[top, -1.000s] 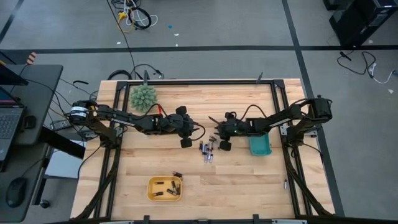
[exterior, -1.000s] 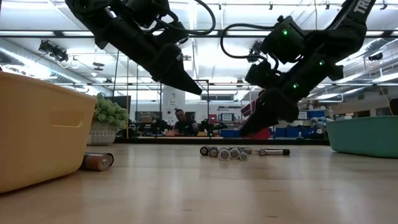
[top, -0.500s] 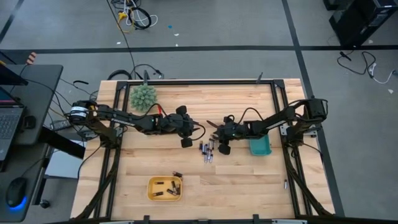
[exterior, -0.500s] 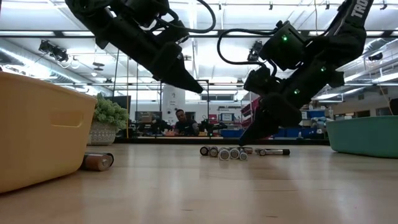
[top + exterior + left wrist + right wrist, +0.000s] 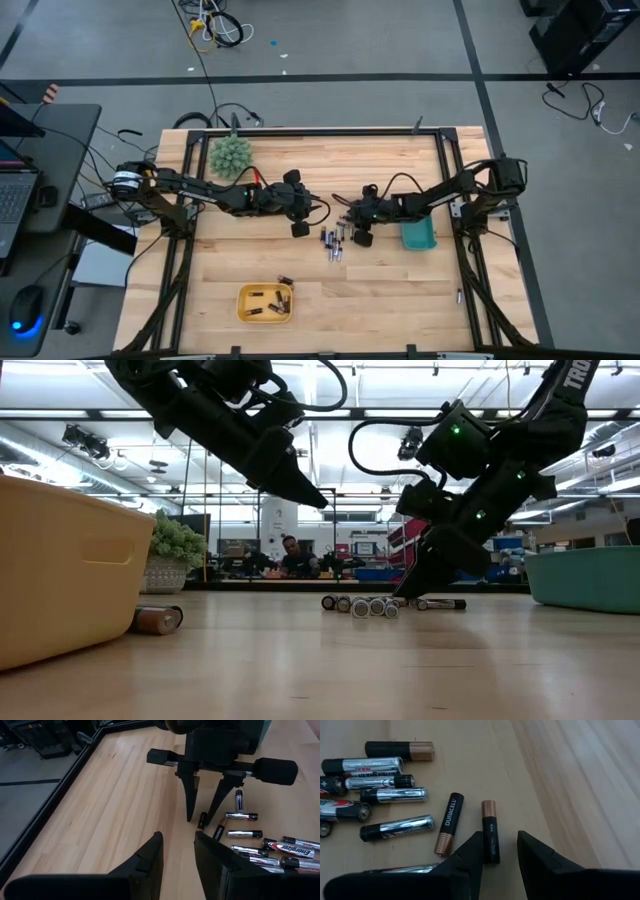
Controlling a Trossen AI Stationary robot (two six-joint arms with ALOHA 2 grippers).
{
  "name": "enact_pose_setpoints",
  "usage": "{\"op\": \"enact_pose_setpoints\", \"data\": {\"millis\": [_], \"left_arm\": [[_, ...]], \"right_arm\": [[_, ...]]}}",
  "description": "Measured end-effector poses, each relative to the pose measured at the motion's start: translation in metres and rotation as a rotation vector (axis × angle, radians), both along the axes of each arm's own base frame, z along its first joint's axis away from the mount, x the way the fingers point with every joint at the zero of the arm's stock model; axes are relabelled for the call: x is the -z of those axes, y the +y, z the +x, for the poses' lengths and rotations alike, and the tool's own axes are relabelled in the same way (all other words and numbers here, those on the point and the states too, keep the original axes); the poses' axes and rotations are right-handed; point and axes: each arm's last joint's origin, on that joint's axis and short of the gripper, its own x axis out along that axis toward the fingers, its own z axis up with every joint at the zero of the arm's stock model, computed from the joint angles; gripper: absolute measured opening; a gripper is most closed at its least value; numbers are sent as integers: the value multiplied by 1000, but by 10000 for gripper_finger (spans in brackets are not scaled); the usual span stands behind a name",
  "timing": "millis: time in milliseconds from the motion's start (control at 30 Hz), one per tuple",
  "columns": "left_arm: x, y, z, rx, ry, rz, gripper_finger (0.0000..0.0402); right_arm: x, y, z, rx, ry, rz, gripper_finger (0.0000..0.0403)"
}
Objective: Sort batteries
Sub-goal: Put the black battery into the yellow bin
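Several small batteries [image 5: 333,243] lie loose in the middle of the table, some silvery, some black with copper ends [image 5: 380,795]. My right gripper [image 5: 499,845] is open, slanting down with its fingertips close over the table [image 5: 415,585]. It stands on either side of one black-and-copper battery [image 5: 490,832] [image 5: 201,820] without touching it. My left gripper [image 5: 177,840] hangs open above the table [image 5: 300,495], just left of the pile, with nothing between its fingers.
A yellow tray [image 5: 265,302] with several batteries stands near the front edge, one loose battery [image 5: 158,620] beside it. A teal tray [image 5: 418,235] sits right of the pile. A green potted plant rests at the back left.
My right gripper has come down toward the batteries, its fingertips now close over the table around one battery. The batteries have not moved.
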Motion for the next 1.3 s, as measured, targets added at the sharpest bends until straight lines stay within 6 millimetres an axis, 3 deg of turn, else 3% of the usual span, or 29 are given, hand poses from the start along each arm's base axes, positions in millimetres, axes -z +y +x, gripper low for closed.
{"op": "enact_pose_setpoints", "data": {"millis": [200,500,733,1000,1300], "left_arm": [[0,0,0,0,0,0,106],[0,-1,0,45,7,9,106],[0,-1,0,46,8,9,106],[2,-2,-1,89,31,5,106],[2,-1,0,135,34,-10,109]], "right_arm": [[0,-5,-1,-24,17,-26,85],[12,-11,1,-72,44,-13,14],[18,-12,6,-100,17,-39,15],[-1,-18,2,-139,-17,-134,7],[-36,-19,3,-156,-158,-208,7]]}}
